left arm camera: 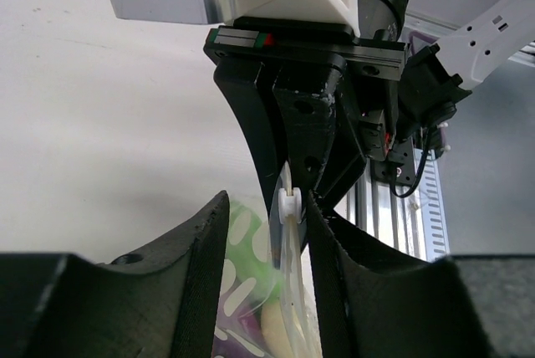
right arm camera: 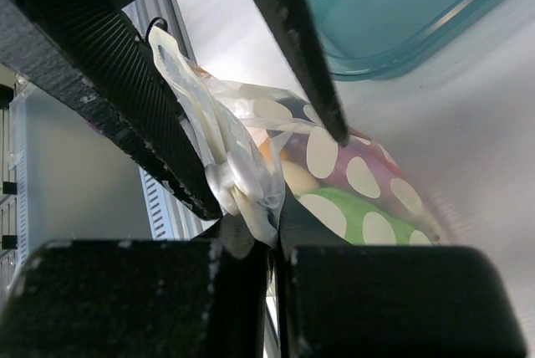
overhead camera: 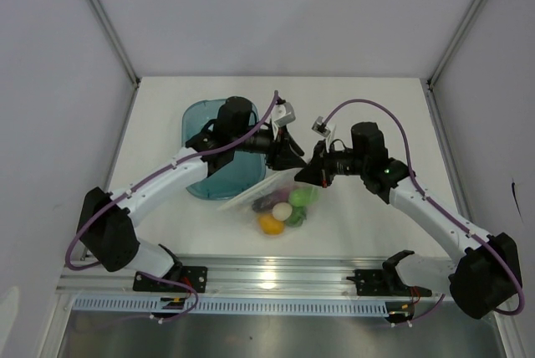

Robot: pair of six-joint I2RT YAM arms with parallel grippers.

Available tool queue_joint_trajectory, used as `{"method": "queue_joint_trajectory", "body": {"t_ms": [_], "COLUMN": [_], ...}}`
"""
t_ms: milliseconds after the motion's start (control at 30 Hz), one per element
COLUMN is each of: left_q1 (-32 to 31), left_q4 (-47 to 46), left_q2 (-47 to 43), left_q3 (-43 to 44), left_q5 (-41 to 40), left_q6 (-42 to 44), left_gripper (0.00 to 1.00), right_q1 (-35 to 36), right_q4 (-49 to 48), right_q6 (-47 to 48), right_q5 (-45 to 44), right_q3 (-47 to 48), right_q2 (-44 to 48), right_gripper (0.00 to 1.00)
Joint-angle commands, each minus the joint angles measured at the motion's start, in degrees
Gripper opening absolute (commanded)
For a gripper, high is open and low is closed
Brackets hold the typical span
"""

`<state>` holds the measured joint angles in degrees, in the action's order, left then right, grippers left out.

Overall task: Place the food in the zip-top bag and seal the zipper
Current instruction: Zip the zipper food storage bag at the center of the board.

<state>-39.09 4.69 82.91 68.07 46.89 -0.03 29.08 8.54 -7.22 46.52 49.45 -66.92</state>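
The bag [overhead camera: 266, 193] holds the food [overhead camera: 284, 212]; its zipper [right arm camera: 194, 103] edge slants near-left to far-right. The right end effector [right arm camera: 274, 245] pinches the zipper; the left end effector [left arm camera: 266, 201] straddles it, released. Both arms bend inward.

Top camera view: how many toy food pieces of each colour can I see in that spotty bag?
Green pieces: 2
White ball: 1
Yellow-orange piece: 1
Purple piece: 1
Total: 5 showing through the zip-top bag; others may be hidden.
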Motion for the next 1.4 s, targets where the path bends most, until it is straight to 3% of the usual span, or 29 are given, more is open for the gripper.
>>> {"method": "queue_joint_trajectory", "body": {"t_ms": [0, 167, 400, 967, 1267, 1367], "left_q1": [-0.1, -0.2, -0.1, 1.0, 1.4, 1.5], "left_q4": [-0.9, -0.6, -1.3, 1.2, 3.0, 0.9], "left_q2": [0.4, 1.5, 2.0, -0.3, -0.2, 0.1], "left_q3": [2.6, 3.3, 2.8, -0.5, -1.4, -0.6], "left_q5": [2.2, 3.4, 6.6, 7.1, 5.5, 6.5], "left_q6": [0.5, 0.6, -0.9, -2.6, -2.0, -3.9], "left_gripper": [0.44, 0.31, 0.00, 0.01, 0.01, 0.01], "right_q1": [0.1, 0.2, 0.1, -4.2, -7.6, -7.3], "right_q4": [-1.6, -1.8, -2.4, -7.3, -7.8, -7.2], "right_q6": [0.6, 0.3, -0.4, -4.7, -7.2, -5.7], "right_q5": [0.9, 0.8, -0.3, -7.6, -5.6, -0.2], "right_q3": [2.2, 2.1, 2.1, -2.3, -3.5, -2.9], "right_q2": [1.7, 1.7, 1.6, 7.4, 10.1, 8.0], "right_gripper": [0.00, 0.00, 0.00, 0.00, 0.00, 0.00]}}
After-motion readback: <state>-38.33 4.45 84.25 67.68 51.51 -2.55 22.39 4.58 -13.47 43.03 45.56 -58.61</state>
